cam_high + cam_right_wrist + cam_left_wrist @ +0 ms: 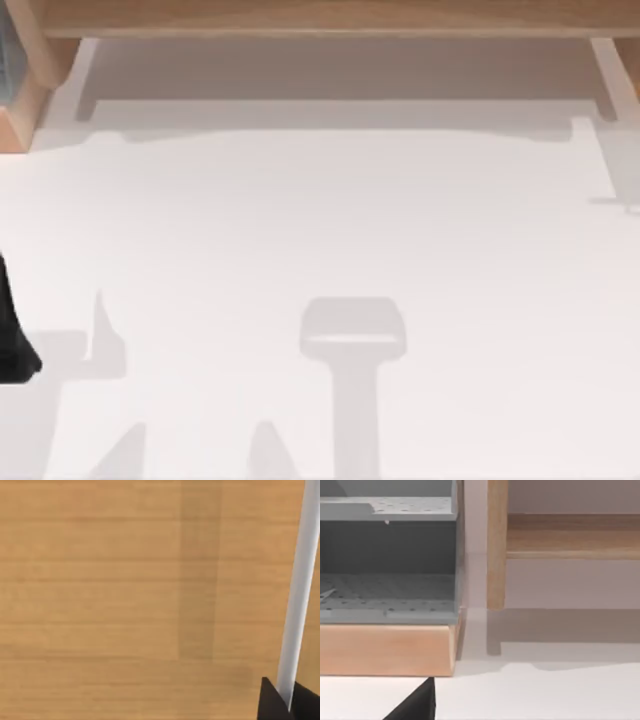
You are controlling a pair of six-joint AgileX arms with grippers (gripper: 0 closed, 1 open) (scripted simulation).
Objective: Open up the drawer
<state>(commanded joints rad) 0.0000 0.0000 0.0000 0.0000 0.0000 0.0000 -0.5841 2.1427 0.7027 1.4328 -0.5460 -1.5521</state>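
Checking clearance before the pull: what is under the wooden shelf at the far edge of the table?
Under the wooden shelf lies bare white table in shadow, between two pale legs. The left hand sits at the table's left edge. What lies farther back is covered by the shelf.

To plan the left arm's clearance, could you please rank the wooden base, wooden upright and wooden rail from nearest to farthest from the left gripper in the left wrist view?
From the left gripper:
1. wooden base, directly ahead.
2. wooden upright, beyond the base's corner.
3. wooden rail, behind the upright.
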